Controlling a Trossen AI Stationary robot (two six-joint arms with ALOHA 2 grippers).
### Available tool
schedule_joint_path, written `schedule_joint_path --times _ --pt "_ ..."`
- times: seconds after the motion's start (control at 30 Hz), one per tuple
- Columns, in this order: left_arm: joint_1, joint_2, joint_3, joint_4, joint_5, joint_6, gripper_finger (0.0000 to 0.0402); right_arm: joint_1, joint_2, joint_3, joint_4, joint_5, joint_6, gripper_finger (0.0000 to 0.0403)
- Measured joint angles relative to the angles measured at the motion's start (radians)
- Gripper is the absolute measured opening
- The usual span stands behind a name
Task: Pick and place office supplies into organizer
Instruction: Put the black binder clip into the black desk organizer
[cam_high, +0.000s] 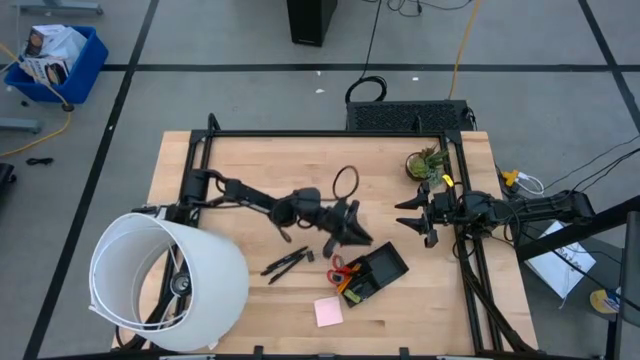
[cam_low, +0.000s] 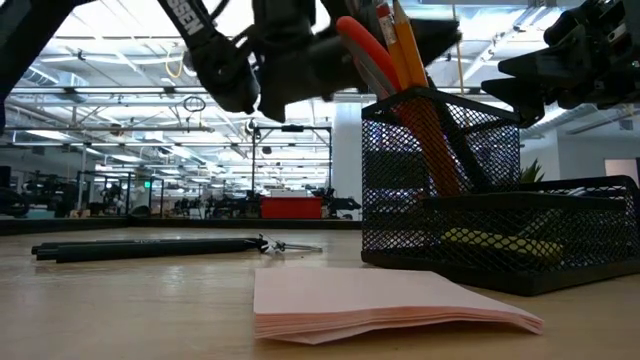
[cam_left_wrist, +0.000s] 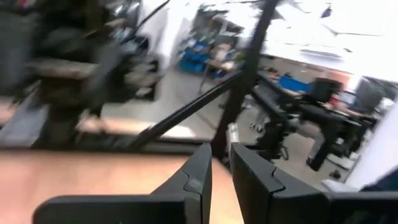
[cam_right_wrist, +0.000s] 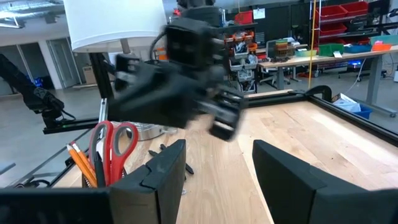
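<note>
Lampshade (cam_high: 165, 280), large and white, is seen upright on a lamp at the bench's (cam_high: 260, 170) left front corner. To its right, black pens (cam_high: 285, 263) lie flat on the wood, and a pink sticky-note pad (cam_high: 328, 311) lies near the front edge, just left of the organizer. The left gripper (cam_high: 352, 232) is held above the bench near its middle, just behind the organizer; its jaws are nearly together with only a thin slit between them, and nothing is seen gripped or touched by them. The organizer (cam_high: 385, 268), a black mesh tray, stands right of centre, with red-handled scissors (cam_high: 340, 268) and orange pencils (cam_high: 346, 285) standing upright in its cup at the left end. Behind it, a small potted plant (cam_high: 425, 162) stands near the bench's far right corner. The right gripper (cam_high: 418, 215) is held at the right side, pointing toward the centre, its jaws about half open and empty
</note>
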Motion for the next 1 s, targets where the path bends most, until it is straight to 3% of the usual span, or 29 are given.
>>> schedule_joint_path --times 0.13,0.27,0.4,0.53,0.8,1.0 --pt "0.051 -0.061 0.0 -0.194 -0.003 -0.006 0.0063 0.0 0.0 0.0 0.0 0.0 0.0 0.0183" --pt "0.061 -0.161 0.0 -0.46 -0.076 0.074 0.0063 0.0 0.0 0.0 0.0 0.0 0.0 0.0183" --pt "0.039 -0.287 0.001 -0.738 -0.301 0.126 0.0062 0.0 0.0 0.0 0.0 0.0 0.0 0.0183" --pt "0.01 -0.362 0.001 -0.988 -0.474 0.066 0.0062 0.0 0.0 0.0 0.0 0.0 0.0 0.0183" --pt "-0.031 -0.397 0.001 -1.313 -0.5 0.179 0.0062 0.0 0.0 0.0 0.0 0.0 0.0 0.0183" --pt "-0.064 -0.389 0.001 -1.395 -0.585 0.176 0.0072 0.0 0.0 0.0 0.0 0.0 0.0 0.0183"
